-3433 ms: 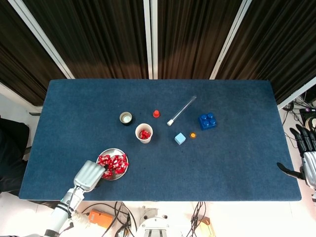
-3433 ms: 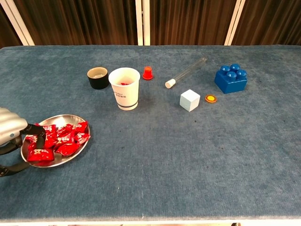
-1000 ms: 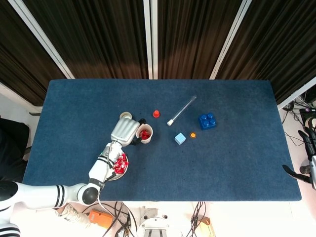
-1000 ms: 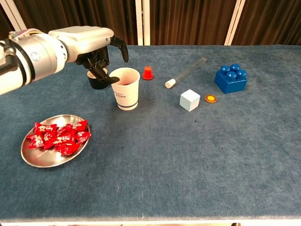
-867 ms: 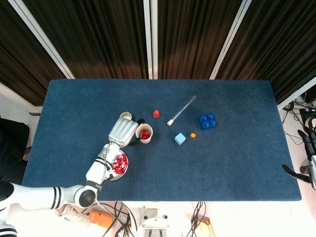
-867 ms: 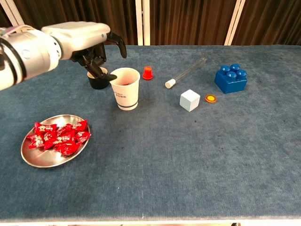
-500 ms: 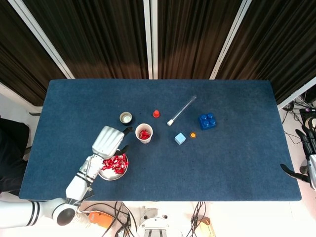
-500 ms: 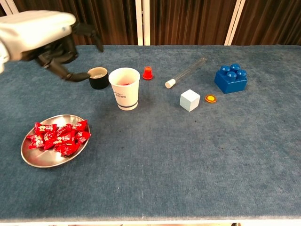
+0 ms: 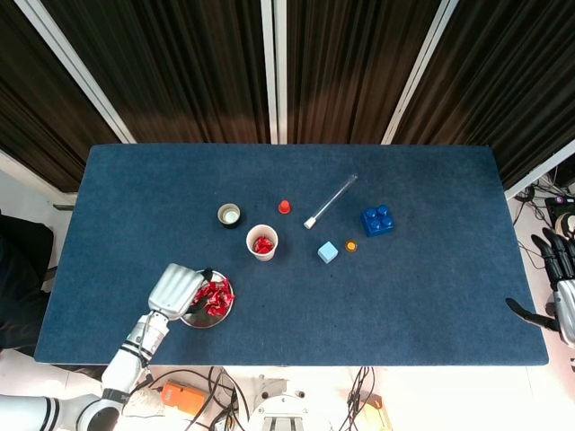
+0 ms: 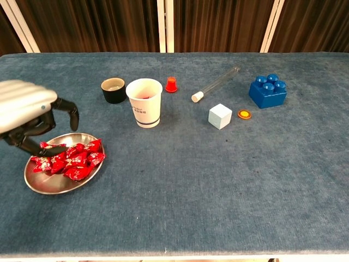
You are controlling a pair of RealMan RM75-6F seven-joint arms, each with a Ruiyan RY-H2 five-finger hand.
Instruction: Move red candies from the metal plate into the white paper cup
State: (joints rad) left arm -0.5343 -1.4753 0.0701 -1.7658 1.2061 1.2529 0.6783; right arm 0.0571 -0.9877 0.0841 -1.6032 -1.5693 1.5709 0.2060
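The metal plate (image 10: 54,188) (image 9: 205,321) lies near the table's front left and carries a heap of red candies (image 10: 71,158) (image 9: 214,295). Behind it and to the right stands the white paper cup (image 10: 144,103) (image 9: 262,242) with red candy inside. My left hand (image 10: 30,117) (image 9: 177,289) hovers over the plate's left side, fingers apart and curved down toward the candies, nothing held. My right hand (image 9: 555,283) waits beyond the table's right edge with its fingers spread, seen only in the head view.
Behind the cup stand a small black cup (image 10: 113,90) and a red cap (image 10: 171,84). To the right lie a clear test tube (image 10: 215,83), a pale blue cube (image 10: 220,115), an orange disc (image 10: 245,114) and a blue toy brick (image 10: 268,90).
My left hand has swung from beside the paper cup back down to the plate and now hangs over the candies. The right hand has barely moved.
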